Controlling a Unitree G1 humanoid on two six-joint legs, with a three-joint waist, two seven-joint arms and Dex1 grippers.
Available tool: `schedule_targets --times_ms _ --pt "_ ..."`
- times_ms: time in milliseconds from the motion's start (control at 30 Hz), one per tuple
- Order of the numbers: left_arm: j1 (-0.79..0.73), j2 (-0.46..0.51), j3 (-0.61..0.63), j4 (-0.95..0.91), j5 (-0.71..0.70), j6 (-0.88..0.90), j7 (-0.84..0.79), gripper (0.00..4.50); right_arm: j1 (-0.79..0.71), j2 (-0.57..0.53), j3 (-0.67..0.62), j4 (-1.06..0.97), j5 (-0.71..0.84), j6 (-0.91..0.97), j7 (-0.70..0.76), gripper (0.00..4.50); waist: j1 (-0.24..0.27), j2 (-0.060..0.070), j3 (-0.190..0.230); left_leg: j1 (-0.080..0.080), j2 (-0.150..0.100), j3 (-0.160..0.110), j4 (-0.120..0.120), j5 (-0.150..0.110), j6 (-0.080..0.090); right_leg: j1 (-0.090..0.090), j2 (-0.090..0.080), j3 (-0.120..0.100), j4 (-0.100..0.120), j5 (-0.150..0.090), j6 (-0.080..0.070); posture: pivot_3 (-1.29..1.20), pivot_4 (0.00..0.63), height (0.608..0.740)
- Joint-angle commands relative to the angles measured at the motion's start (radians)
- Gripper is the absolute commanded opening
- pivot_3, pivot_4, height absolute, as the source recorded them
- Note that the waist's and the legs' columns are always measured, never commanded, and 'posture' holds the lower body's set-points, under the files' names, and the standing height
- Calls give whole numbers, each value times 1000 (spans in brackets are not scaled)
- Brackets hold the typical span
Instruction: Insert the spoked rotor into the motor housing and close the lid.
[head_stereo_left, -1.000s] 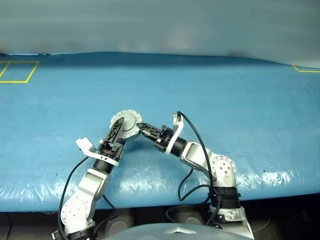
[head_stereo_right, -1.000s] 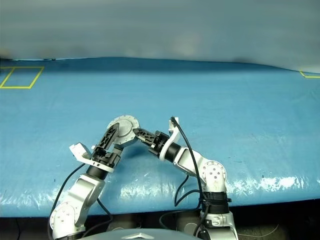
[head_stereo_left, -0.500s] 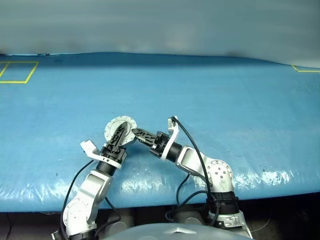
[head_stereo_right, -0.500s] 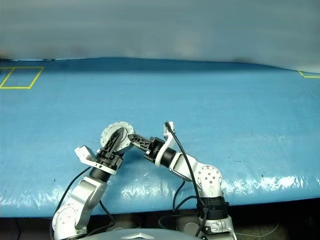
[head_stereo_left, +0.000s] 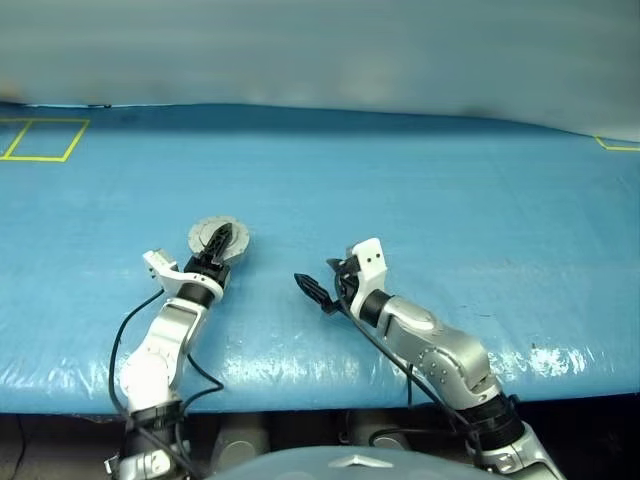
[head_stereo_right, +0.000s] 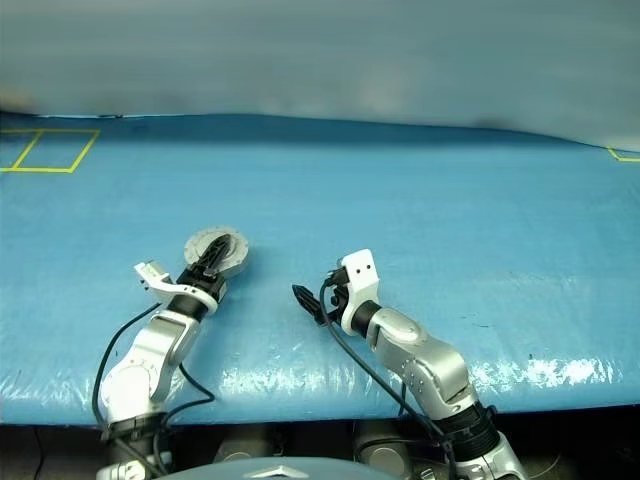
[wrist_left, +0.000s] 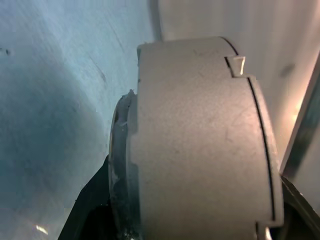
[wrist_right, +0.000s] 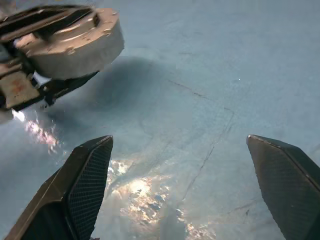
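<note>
I now have the left gripper (head_stereo_left: 218, 243) clamped across the closed motor housing (head_stereo_left: 206, 232), carried out to the left and held just above the blue table cover (head_stereo_left: 420, 190). A second ago both grippers met on it nearer the middle; my right gripper (wrist_right: 180, 185) has let go, its fingers (wrist_right: 87, 175) spread wide, well apart from the housing.

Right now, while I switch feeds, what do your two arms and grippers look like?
Both arms are silver-grey metal with rounded joint housings and black wrist collars. The left gripper and right gripper have black tapered fingers with fine mesh-textured pads. A white bracket sits by each wrist, and black cables loop along both forearms.
</note>
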Motion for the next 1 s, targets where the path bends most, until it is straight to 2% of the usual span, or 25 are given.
schedule_targets --times_ms 33,167,367,500,567,600,700,733,833,1000 --pt "-137 41 25 104 64 -6 -55 2467 33 29 30 -14 -149 -197 24 4500 4 -1 0 0 0 0 0 0 0 0 0 0 0 0 0 0 150 740" --pt "-290 76 46 309 172 -26 -121 2467 83 83 -8 41 -186 -256 31 4500 8 -2 -1 0 0 -1 0 1 -1 0 0 -1 0 0 0 0 150 740" --pt "-499 107 45 634 382 -102 -213 2467 112 120 -33 76 -233 -247 40 4500 11 -2 -1 -1 -2 -1 0 1 -1 0 -2 -1 -1 1 0 0 150 740" --pt "-589 101 87 781 439 -95 -211 2467 112 136 -46 87 -265 -241 40 4500 11 -2 -1 -1 -2 -2 0 1 -1 1 -1 -2 0 0 0 0 150 740" --pt "-613 99 110 834 456 -74 -173 3189 115 147 -54 87 -274 -234 39 4500 10 -2 -1 -1 -2 -2 0 1 -1 1 -2 -2 0 0 0 0 150 740" --pt "-614 98 121 844 465 -66 -157 3401 117 150 -55 87 -280 -232 39 4500 10 -2 -1 0 -2 -2 0 1 -1 1 -2 -2 0 0 0 0 150 740" --pt "-588 92 142 827 488 -33 -106 4320 127 160 -59 82 -286 -219 45 4500 7 -2 -3 4 -2 -2 0 1 -1 5 -2 -2 1 0 0 0 150 740" --pt "-566 88 146 798 489 -12 -93 4469 130 161 -58 80 -290 -214 47 4500 3 -2 -3 6 -2 -2 0 1 -1 7 -2 -1 1 0 0 0 150 740" --pt "-473 65 163 666 466 74 -35 4469 137 169 -59 73 -292 -194 56 4500 -10 0 -4 12 -2 -2 -1 1 -1 12 -2 0 2 0 0 0 150 740" --pt "-239 21 167 345 390 285 75 4469 131 184 -63 70 -288 -156 78 4500 -18 5 -11 19 -1 -2 -3 0 -1 16 -2 3 2 0 0 0 150 740"
